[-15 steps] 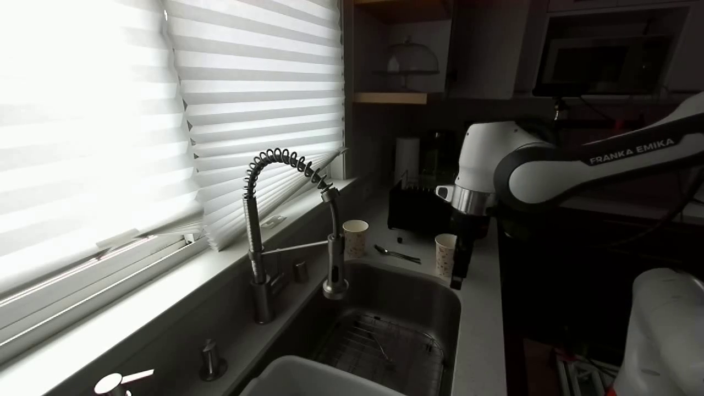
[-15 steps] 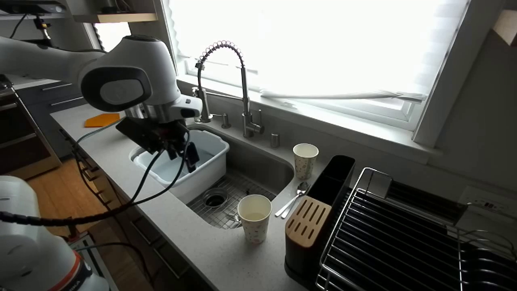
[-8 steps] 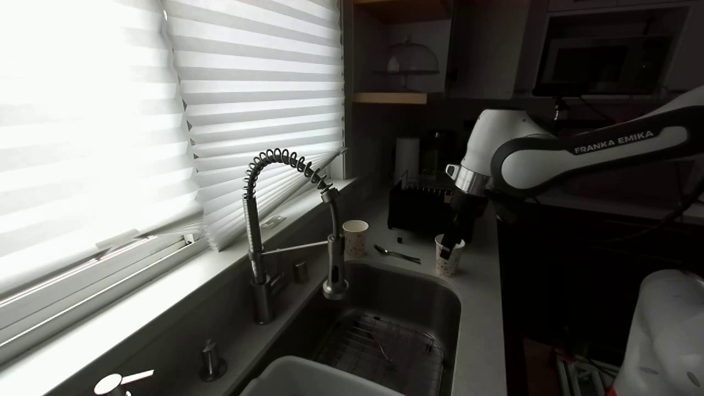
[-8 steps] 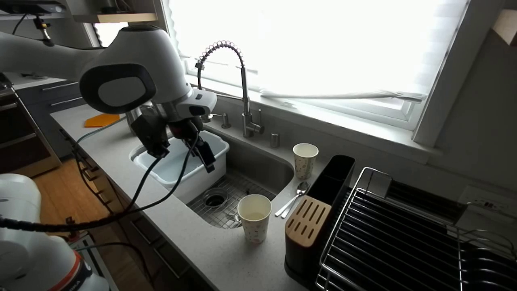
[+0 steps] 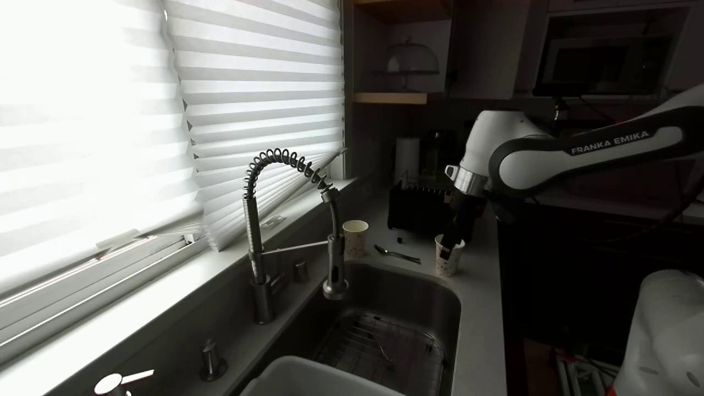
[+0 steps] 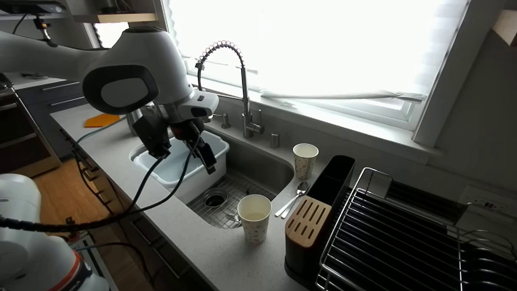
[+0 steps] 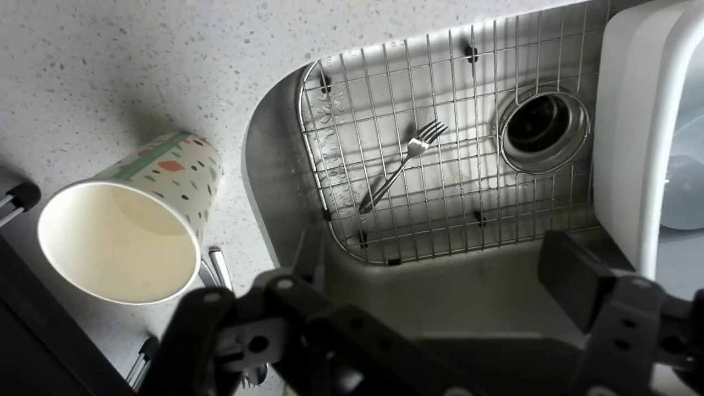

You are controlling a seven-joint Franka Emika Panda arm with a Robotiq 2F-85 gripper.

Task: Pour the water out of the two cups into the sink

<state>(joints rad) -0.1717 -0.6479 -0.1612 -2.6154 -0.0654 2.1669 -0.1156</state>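
Shows black two-finger hand point(image 7: 434, 261), spread wide, empty, just shifted towards tapered cream paper cup point(image 6: 255, 227); suggests aligning before pouring into rectangular grey steel sink point(image 7: 278, 170).

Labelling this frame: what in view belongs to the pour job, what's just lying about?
Job:
patterned paper cup with liquid visible
second paper cup
sink
end effector, open, holding nothing

Just lying about:
fork inside the sink
spoon beside the sink
white plastic tub
black utensil caddy
wire dish rack
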